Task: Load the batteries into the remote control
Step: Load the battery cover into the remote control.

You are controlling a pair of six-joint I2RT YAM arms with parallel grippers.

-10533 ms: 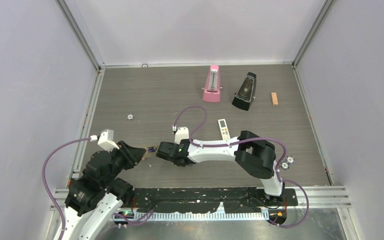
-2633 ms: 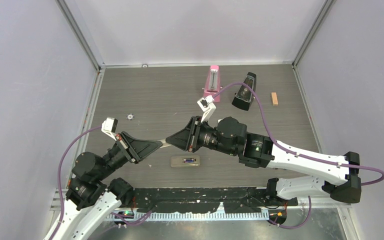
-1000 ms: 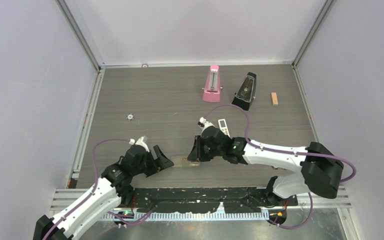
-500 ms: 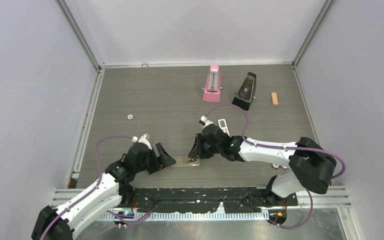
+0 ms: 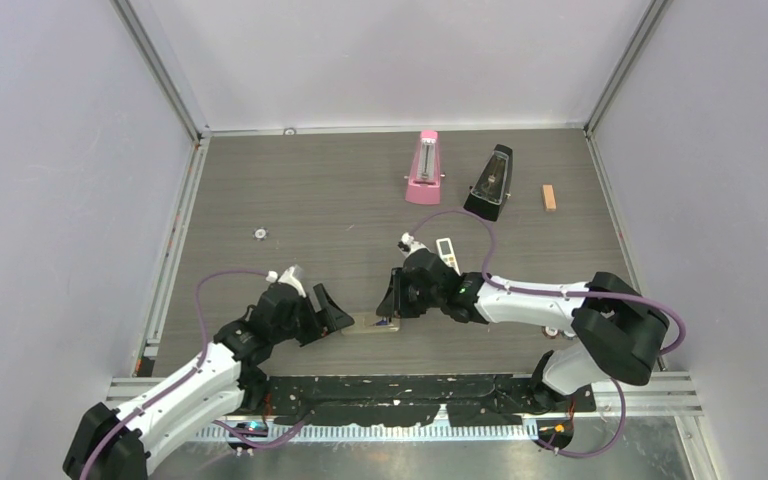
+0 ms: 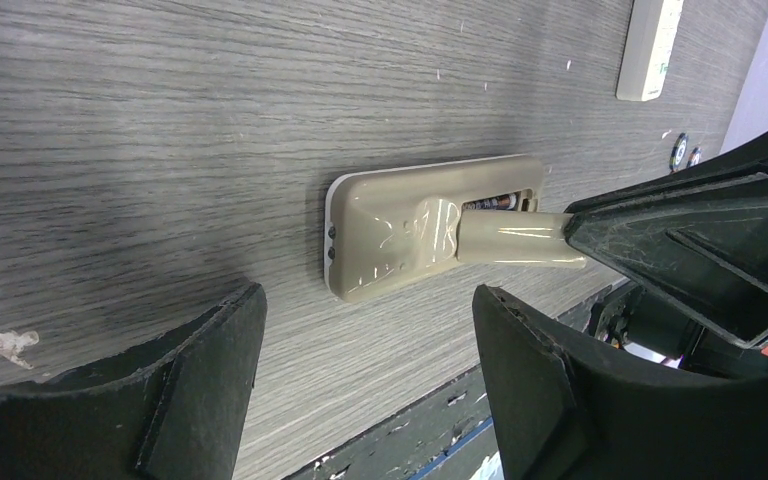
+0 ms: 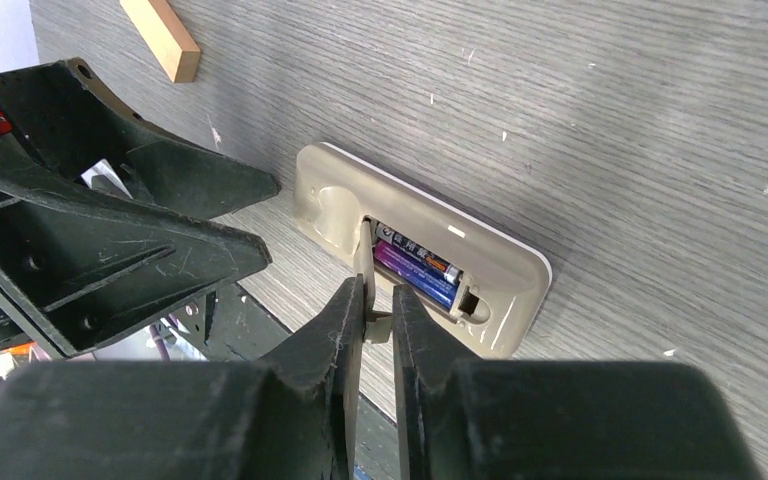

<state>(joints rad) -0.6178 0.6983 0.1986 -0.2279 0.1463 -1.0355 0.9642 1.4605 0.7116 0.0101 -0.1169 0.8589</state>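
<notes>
The remote control (image 5: 368,322) lies face down near the table's front edge, beige back up (image 6: 400,235). Its compartment is uncovered, and two batteries (image 7: 415,268) lie in it side by side, purple and dark; an end of one also shows in the left wrist view (image 6: 495,203). My right gripper (image 7: 378,302) is shut on the beige battery cover (image 7: 364,258), which it holds edge-on with its tip at the compartment's inner end. The cover (image 6: 515,240) slants up from the remote. My left gripper (image 6: 370,305) is open, just short of the remote's closed end and apart from it.
A narrower white remote (image 5: 447,255) lies behind the right arm. A pink metronome (image 5: 423,168), a black metronome (image 5: 490,182) and an orange block (image 5: 549,197) stand at the back. A small round part (image 5: 259,233) lies at the left. The table's front rail is close below the remote.
My left gripper has come down near the remote and its jaws have opened wider. The right gripper and the cover have moved too.
</notes>
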